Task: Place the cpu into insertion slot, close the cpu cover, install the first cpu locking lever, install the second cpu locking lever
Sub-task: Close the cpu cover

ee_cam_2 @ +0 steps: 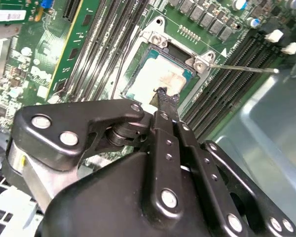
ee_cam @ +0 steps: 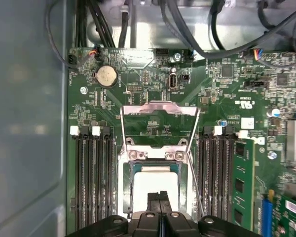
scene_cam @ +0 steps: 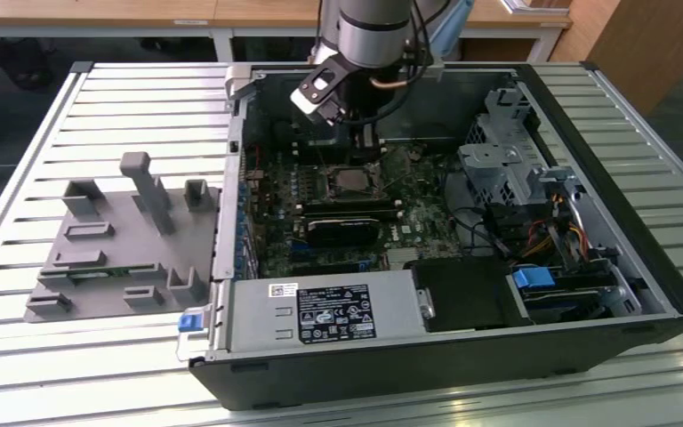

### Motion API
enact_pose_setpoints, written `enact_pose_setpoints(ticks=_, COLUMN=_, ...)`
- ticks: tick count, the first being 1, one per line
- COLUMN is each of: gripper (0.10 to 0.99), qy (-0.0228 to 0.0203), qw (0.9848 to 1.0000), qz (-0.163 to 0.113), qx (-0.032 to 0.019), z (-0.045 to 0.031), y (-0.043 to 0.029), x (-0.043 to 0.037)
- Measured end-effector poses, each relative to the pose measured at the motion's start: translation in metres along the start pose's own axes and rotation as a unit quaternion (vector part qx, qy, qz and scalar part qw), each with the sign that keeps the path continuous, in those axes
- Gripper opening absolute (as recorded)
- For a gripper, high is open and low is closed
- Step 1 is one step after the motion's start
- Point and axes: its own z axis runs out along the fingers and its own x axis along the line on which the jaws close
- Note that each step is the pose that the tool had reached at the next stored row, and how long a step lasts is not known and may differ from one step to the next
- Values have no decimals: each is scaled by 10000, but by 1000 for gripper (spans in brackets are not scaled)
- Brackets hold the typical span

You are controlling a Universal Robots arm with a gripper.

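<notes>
Seemingly empty, the gripper has its 2 fingers drawn together, with nothing seen between them. In the first wrist view its tips sit at the near edge of the cpu; I cannot tell whether they touch or hang just above. The cpu lies flat inside the insertion slot, square to its rim. Beyond the slot's far edge the cpu cover stands hinged up, board showing through its cut-out. In the second wrist view 1 thin locking lever juts out from a corner of the slot, unlatched. Memory slots flank the slot on both sides.

This looks like the seating step. Any contact should be light and straight down, never sideways, so the chip stays level inside the rim, with the arm kept off the raised cover and lever
</notes>
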Motion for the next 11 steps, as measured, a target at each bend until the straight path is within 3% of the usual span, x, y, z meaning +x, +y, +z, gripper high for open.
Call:
enact_pose_setpoints(ticks=7, gripper=106, qy=0, qw=10000, qz=0, qx=0, z=-228, y=-2, x=-1)
enact_pose_setpoints(ticks=11, gripper=106, qy=3, qw=10000, qz=0, qx=-21, z=-239, y=-11, x=-17)
